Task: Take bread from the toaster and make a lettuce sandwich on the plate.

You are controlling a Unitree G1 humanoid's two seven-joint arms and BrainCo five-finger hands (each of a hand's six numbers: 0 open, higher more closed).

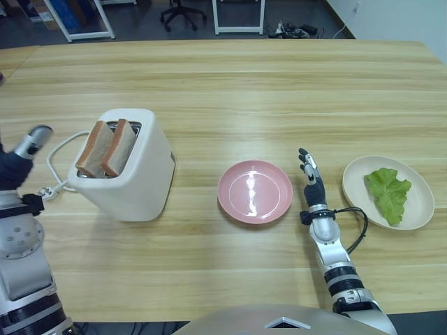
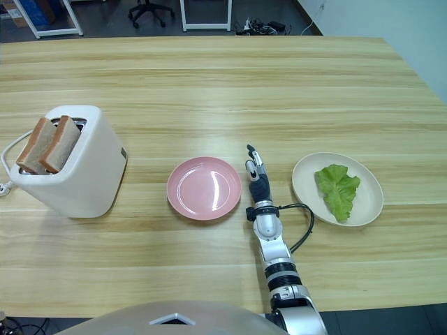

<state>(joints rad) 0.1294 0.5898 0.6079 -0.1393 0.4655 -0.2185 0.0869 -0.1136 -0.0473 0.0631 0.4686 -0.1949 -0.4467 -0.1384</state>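
Note:
A white toaster (image 1: 133, 174) stands on the left of the wooden table, with two brown bread slices (image 1: 106, 148) sticking up out of its slots. An empty pink plate (image 1: 255, 192) lies in the middle. To its right, a cream plate (image 1: 356, 178) holds a green lettuce leaf (image 1: 387, 192). My right hand (image 1: 311, 174) hovers upright between the two plates, fingers stretched straight and holding nothing. My left hand (image 1: 28, 146) is at the left edge, beside the toaster and apart from it, partly cut off by the frame.
The toaster's white cord and plug (image 1: 49, 187) lie on the table to its left, close to my left arm. Bare wood (image 1: 265, 91) stretches behind the plates to the far edge. Desk legs and a chair stand beyond it.

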